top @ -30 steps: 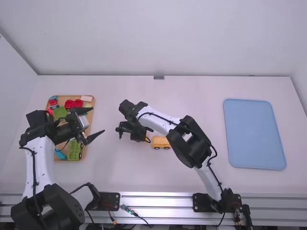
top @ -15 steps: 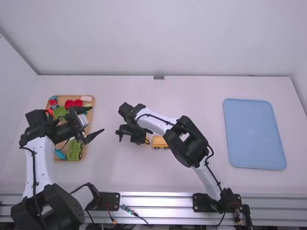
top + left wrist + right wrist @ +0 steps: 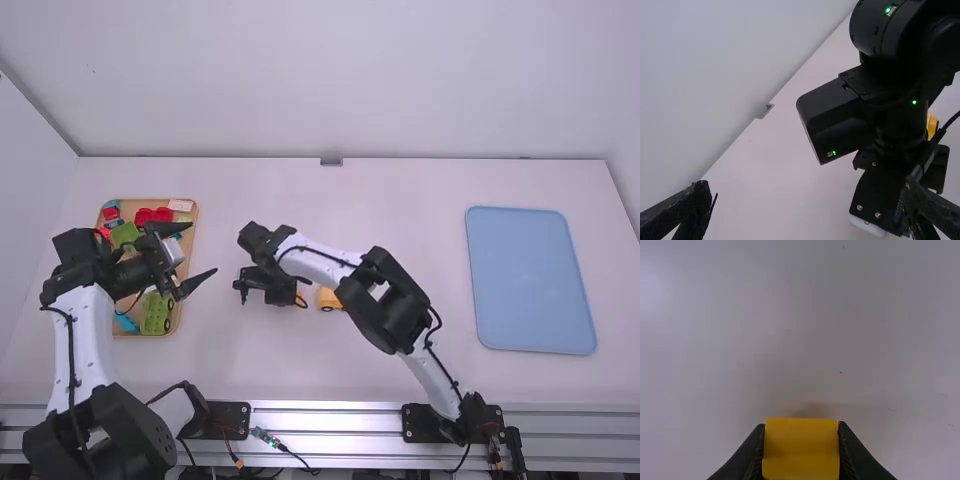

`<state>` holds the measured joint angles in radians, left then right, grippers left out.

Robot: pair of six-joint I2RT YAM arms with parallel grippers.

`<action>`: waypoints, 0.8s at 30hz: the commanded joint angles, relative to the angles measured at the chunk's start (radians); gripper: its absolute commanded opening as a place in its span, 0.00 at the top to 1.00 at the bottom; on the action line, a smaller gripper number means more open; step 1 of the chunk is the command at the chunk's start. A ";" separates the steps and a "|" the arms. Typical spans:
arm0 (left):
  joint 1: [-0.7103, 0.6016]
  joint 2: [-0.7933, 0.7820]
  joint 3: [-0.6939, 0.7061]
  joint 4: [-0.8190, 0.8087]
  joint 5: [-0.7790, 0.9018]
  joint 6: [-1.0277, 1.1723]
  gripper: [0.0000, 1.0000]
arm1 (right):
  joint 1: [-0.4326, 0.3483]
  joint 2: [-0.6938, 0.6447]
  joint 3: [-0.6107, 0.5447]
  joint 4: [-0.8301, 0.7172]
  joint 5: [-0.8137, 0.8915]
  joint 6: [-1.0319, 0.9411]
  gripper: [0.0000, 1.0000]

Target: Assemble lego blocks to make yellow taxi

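Observation:
My left gripper stands open over the right side of the wooden tray at the left; its own fingers spread wide in the left wrist view, where the left gripper holds nothing. Near the table's middle is my right gripper, low over the surface. In the right wrist view the right gripper is shut on a yellow block, its black fingers pressing both sides. A yellow wheeled block stands on the table just right of that gripper, partly covered by the right arm.
The wooden tray holds a green wheeled piece, red pieces, a green block and a blue piece. A blue tray lies at the right. The right arm crosses the table's middle.
The right gripper has shifted slightly to the left with the yellow block, and its arm has followed. The left arm and the yellow wheeled block have stayed in place.

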<state>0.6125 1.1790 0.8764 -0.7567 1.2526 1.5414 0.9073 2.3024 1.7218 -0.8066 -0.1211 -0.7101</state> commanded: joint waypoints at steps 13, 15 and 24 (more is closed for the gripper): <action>0.009 0.005 0.005 -0.002 0.014 -0.008 0.01 | -0.006 0.017 -0.008 -0.002 -0.012 -0.005 0.50; 0.008 0.005 0.005 -0.002 0.014 -0.008 0.01 | -0.003 0.017 -0.008 -0.003 -0.009 -0.005 0.35; 0.012 0.005 0.005 0.000 0.047 -0.004 0.01 | -0.011 0.006 0.017 -0.021 -0.002 -0.064 0.01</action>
<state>0.6125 1.1790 0.8768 -0.7563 1.2572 1.5410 0.9054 2.3024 1.7218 -0.8230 -0.1234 -0.7574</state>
